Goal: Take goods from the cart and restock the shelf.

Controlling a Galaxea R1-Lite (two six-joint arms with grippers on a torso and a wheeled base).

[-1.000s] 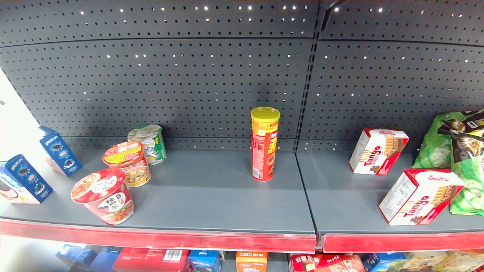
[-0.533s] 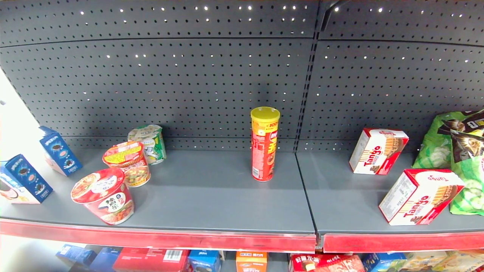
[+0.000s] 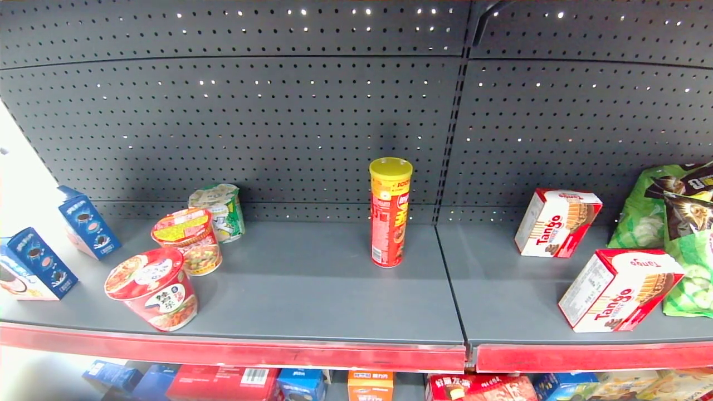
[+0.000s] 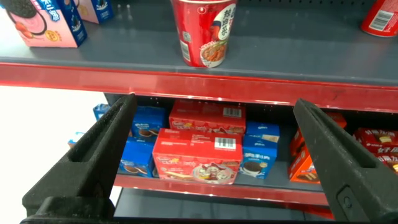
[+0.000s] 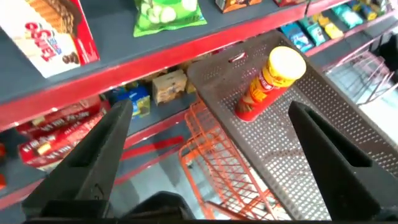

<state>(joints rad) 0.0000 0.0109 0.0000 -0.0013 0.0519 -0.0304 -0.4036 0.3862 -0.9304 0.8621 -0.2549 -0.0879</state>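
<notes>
The can [image 5: 268, 84] stands on end on the cart [image 5: 323, 155], ahead of the right claw [image 5: 209, 111], fingers apart and empty; that arm is nearer. The left claw [image 4: 214, 102], also apart, faces the shelf [image 4: 199, 78].

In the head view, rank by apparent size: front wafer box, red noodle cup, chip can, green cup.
front wafer box
red noodle cup
chip can, tallest but slim
green cup, farther back, so true size unsure
</notes>
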